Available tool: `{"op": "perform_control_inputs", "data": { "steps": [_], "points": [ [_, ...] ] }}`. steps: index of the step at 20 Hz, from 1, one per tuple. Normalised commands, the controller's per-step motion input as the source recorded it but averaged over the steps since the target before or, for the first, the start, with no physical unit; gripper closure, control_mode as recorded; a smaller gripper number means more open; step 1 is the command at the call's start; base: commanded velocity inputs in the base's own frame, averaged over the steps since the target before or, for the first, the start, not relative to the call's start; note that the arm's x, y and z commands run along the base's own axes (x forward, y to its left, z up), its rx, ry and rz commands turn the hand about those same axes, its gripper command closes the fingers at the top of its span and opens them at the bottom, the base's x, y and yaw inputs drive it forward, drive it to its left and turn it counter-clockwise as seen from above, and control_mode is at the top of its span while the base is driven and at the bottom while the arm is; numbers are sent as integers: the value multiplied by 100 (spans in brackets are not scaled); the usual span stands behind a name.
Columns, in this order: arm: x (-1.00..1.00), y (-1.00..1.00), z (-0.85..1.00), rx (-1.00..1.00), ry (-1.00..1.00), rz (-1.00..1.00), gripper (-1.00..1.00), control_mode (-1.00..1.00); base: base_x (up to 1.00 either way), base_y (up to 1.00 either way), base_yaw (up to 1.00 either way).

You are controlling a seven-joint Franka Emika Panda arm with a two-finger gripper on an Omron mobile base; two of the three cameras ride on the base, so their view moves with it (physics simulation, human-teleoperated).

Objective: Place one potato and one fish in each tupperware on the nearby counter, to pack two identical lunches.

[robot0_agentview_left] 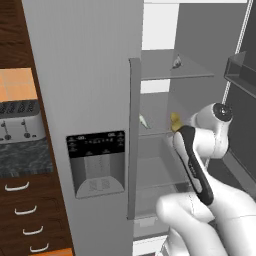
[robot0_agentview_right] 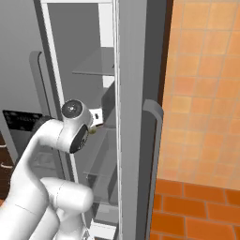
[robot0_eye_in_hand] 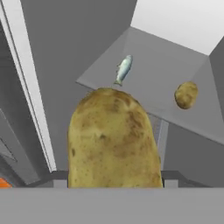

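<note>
Because each lunch needed one, we held a potato [robot0_eye_in_hand: 113,140] in the gripper [robot0_eye_in_hand: 112,181], inside the open fridge [robot0_agentview_left: 80,75].
A fish [robot0_eye_in_hand: 123,69] and second potato [robot0_eye_in_hand: 186,94] lay on a shelf [robot0_eye_in_hand: 148,83] beyond.

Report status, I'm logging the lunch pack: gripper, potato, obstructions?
Gripper shut on potato, inside open fridge. Fish and second potato on shelf ahead. Nothing blocking.

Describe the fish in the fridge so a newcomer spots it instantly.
Look into the open fridge, at the grey shelf seen in the hand view beyond the big potato up close. The fish lies near that shelf's front corner: a slim silvery sliver, unlike the round brown-yellow second potato lying apart from it.
</note>
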Motion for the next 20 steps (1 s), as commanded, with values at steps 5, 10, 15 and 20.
{"op": "perform_control_inputs", "data": {
  "steps": [5,10,15,20],
  "points": [
    [0,0,0,0,0,0,100,100,-100,46,0],
    [0,0,0,0,0,0,100,100,-46,99,4],
    [0,0,0,0,0,0,100,100,18,100,0],
    [0,0,0,0,0,0,100,100,37,100,0]
  ]
}}
